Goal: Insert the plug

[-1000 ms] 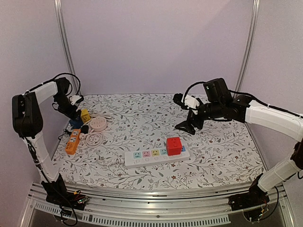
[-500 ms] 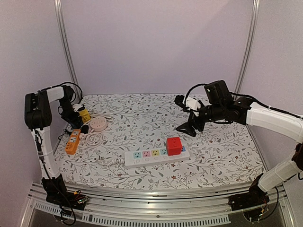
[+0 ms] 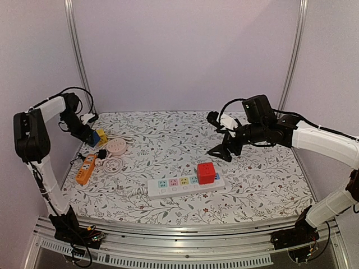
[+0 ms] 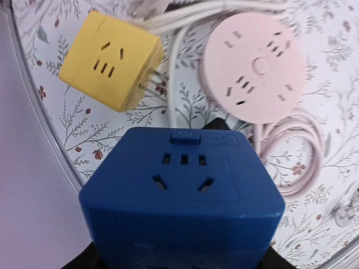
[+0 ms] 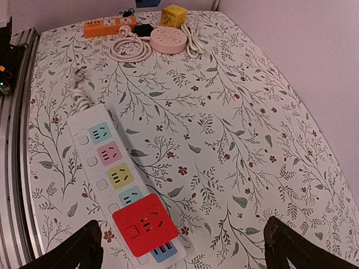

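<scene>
While your left gripper (image 3: 86, 133) clamps the blue plug (image 4: 182, 190), your right gripper (image 3: 220, 152) hangs wide open above the table (image 3: 258, 182).

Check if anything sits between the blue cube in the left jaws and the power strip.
Yes: the pink round socket and its coiled cord lie flat between the blue cube and the white strip.

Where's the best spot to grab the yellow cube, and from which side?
Probably pinch the yellow cube across two opposite flat faces, from above. Its pins point sideways toward the white cable, so avoid that face. The left tool holds the blue cube.
</scene>
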{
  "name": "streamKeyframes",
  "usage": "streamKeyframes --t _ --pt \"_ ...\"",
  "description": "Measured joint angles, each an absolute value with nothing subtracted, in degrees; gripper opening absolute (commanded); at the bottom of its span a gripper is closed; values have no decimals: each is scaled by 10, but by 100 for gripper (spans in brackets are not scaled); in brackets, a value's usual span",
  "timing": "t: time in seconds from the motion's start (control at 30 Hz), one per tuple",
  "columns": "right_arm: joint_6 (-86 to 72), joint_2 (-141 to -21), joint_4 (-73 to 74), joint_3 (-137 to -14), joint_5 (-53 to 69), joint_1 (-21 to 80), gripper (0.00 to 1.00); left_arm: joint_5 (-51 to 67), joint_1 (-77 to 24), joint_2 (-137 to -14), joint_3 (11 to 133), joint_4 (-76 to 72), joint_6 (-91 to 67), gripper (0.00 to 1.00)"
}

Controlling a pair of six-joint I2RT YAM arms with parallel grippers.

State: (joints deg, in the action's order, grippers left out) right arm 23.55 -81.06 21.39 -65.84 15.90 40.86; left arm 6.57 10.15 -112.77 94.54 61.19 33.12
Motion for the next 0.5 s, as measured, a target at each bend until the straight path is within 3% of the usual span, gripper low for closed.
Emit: streamKeyframes --t 0.23,0.5 --pt "222 -802 206 -676 223 409 99 281 49 -924 958 695 391 0" --pt "312 -728 184 -675 320 454 99 471 -112 -872 988 754 470 0"
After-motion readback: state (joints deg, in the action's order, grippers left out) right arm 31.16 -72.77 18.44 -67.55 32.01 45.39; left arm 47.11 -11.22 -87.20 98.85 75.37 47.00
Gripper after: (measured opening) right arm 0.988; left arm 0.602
